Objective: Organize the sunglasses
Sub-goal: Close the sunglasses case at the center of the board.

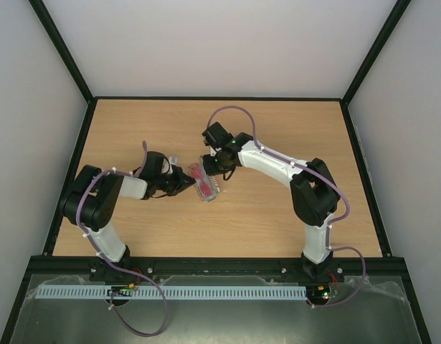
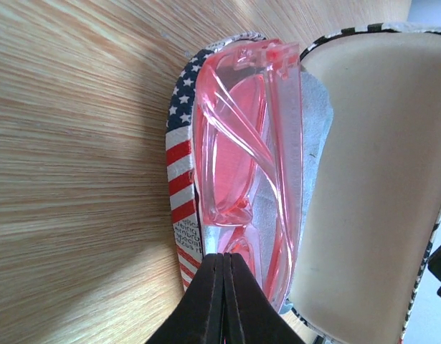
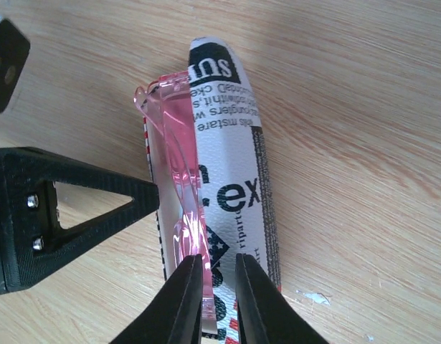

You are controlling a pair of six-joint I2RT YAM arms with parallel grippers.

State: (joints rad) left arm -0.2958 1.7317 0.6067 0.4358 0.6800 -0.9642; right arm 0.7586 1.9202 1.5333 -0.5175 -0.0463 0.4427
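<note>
The sunglasses (image 2: 234, 143), translucent pink-red, lie folded in the open flag-print case (image 2: 178, 150) on a blue-grey cloth (image 2: 317, 122). The case's cream-lined lid (image 2: 371, 179) stands open beside them. In the top view the case (image 1: 208, 195) sits mid-table between both arms. My left gripper (image 2: 224, 256) is shut, its tips at the case's near rim, by the sunglasses' end. My right gripper (image 3: 219, 259) stands over the sunglasses (image 3: 181, 143) and the printed case (image 3: 227, 143). Its jaws are a narrow gap apart, the frame's edge by the left finger (image 3: 188, 287).
The wooden table (image 1: 292, 129) is ringed by a black frame and pale walls. In the right wrist view the left gripper's black finger (image 3: 98, 208) reaches in from the left to the case's side. A small white scrap (image 3: 313, 297) lies on the wood.
</note>
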